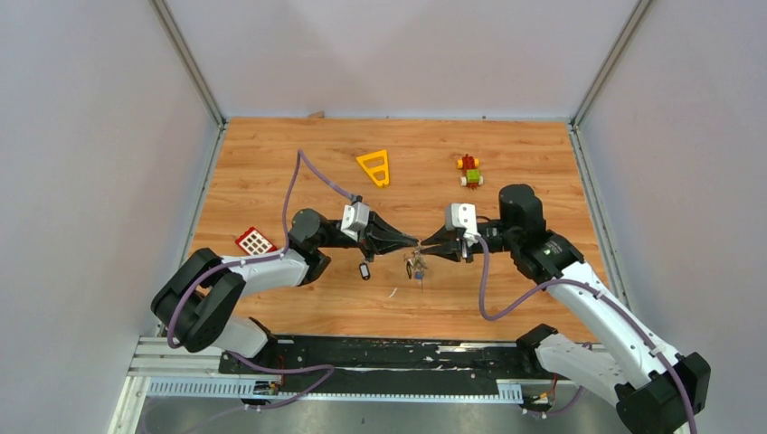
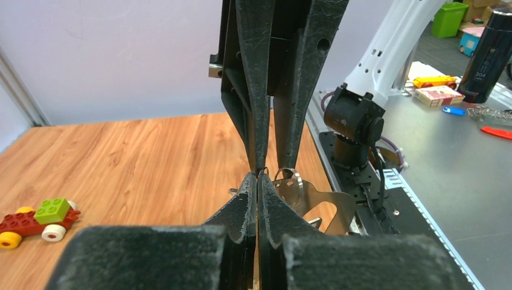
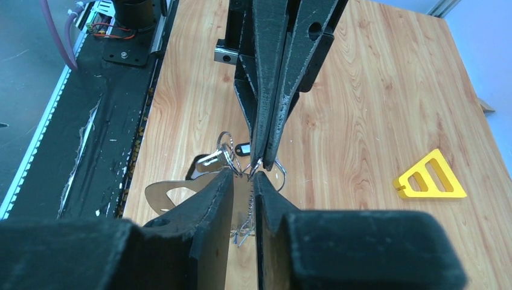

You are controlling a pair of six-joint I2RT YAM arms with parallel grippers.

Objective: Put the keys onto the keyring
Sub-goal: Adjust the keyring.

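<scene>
My two grippers meet tip to tip above the middle of the wooden table. My left gripper [image 1: 411,242] [image 2: 258,175] is shut, and a thin wire ring of the keys [image 1: 416,266] shows at its tips. My right gripper [image 1: 427,245] [image 3: 244,175] has its jaws a narrow gap apart, with ring wire at the tips. The flat silver keyring [image 2: 329,202] [image 3: 172,192] hangs just below them together with small rings [image 3: 226,145]. One key with a black tag [image 1: 364,269] [image 3: 243,148] lies apart on the table.
A yellow triangle frame [image 1: 374,167] [image 3: 430,177] and a toy block car [image 1: 468,170] [image 2: 37,219] sit towards the back. A red and white grid piece [image 1: 255,240] lies by the left arm. A small bead chain [image 1: 393,292] hangs under the grippers. Walls enclose the table.
</scene>
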